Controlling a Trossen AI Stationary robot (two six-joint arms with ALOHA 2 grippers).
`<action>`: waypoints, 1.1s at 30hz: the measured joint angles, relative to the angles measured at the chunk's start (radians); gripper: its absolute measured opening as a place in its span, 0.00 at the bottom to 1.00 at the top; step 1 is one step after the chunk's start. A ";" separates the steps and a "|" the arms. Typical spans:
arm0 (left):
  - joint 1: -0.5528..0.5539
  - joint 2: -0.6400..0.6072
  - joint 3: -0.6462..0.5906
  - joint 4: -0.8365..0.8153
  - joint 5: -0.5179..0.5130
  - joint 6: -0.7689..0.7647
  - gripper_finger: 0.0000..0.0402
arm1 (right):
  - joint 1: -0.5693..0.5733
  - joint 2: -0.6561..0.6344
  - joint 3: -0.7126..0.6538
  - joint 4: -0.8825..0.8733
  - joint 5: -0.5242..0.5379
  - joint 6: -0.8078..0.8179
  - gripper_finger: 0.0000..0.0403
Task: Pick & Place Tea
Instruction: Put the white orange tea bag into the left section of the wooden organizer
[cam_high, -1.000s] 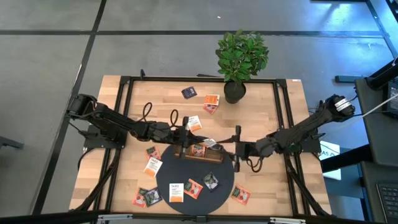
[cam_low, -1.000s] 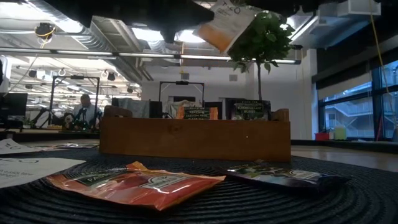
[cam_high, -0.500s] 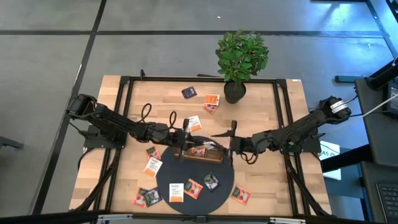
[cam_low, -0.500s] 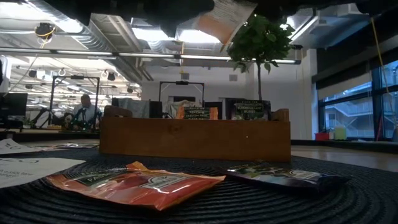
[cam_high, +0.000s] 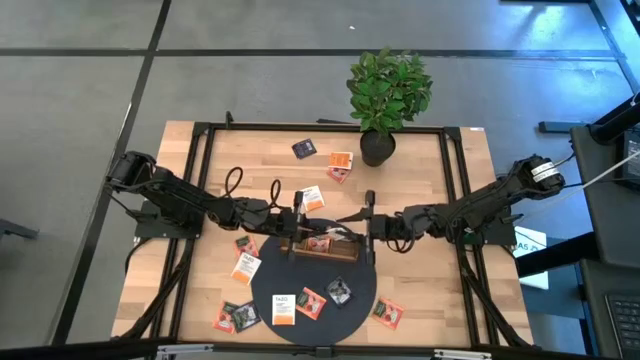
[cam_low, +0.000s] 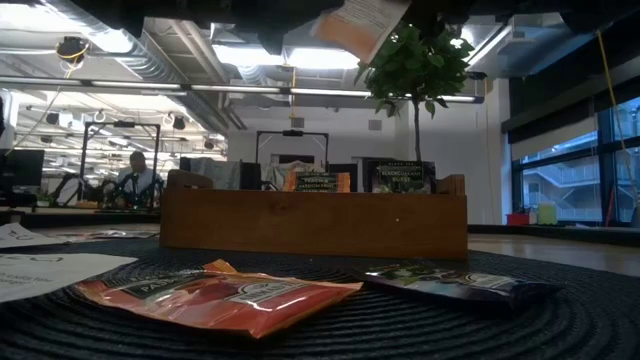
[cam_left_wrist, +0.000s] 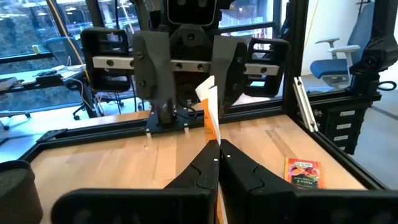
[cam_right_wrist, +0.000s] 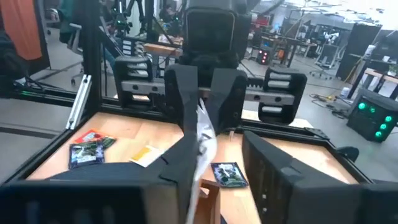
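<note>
Left gripper (cam_high: 300, 213) is clamped on a white-and-orange tea sachet (cam_left_wrist: 209, 113), held upright above the wooden compartment tray (cam_high: 322, 245) at table centre. Right gripper (cam_high: 368, 220) faces it from the other side, its fingers (cam_right_wrist: 183, 155) spread around the same sachet's free edge; whether they touch it can't be told. More tea sachets stand in the tray, others lie scattered on the round dark mat (cam_high: 365, 285) and the wooden table (cam_high: 440, 180). Potted plant (cam_high: 388, 95) at the far edge.
</note>
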 joint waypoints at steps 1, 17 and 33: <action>0.000 0.000 0.000 0.000 0.000 0.000 0.01 | 0.000 0.000 0.000 0.002 -0.004 0.000 0.25; 0.000 0.000 0.000 -0.004 0.001 -0.001 0.01 | 0.000 0.000 0.000 -0.007 -0.023 -0.004 0.01; 0.006 0.001 0.018 -0.038 -0.022 -0.026 0.18 | 0.000 0.000 0.001 -0.080 0.013 0.048 0.00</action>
